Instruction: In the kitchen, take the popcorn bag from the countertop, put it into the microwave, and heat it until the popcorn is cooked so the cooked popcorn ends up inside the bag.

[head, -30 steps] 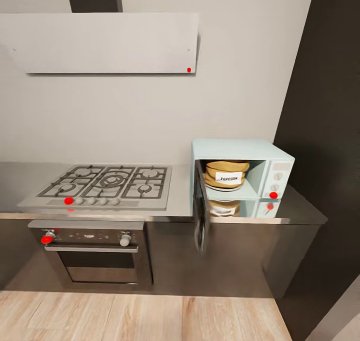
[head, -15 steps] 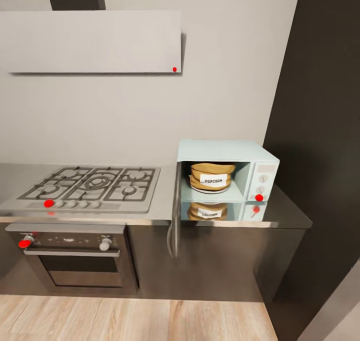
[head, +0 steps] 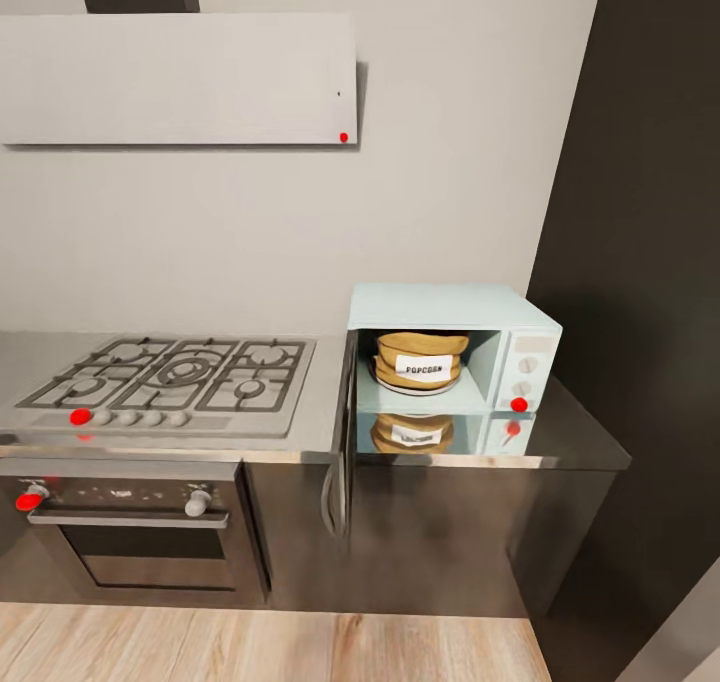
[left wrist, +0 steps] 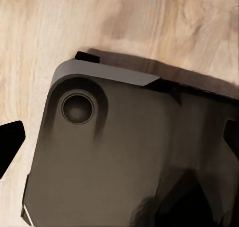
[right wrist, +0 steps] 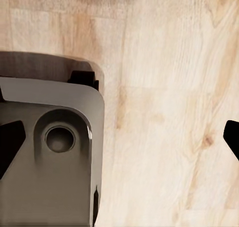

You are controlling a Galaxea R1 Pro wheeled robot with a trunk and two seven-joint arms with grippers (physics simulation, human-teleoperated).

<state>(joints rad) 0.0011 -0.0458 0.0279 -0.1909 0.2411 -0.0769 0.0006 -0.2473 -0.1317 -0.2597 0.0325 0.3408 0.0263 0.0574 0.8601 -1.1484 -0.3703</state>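
Grey countertop [head: 580, 442] carries the open microwave [head: 450, 347] holding the popcorn bag [head: 420, 360]; both pincers' states can't be told.

home kitchen: gas hob [head: 170, 382], built-in oven [head: 130, 537], hood [head: 175, 77], microwave [head: 450, 362] on grey countertop [head: 575, 442], wood floor [head: 260, 647].

Head cam: stands back from the countertop [head: 585, 442], looks forward and slightly down at the hob [head: 170, 377], microwave [head: 450, 362] and wall. Both wrist cams point straight down, close over the robot base [left wrist: 114, 157] and wood floor [right wrist: 169, 112]. Overlap: the floor strip along the head view's lower edge.
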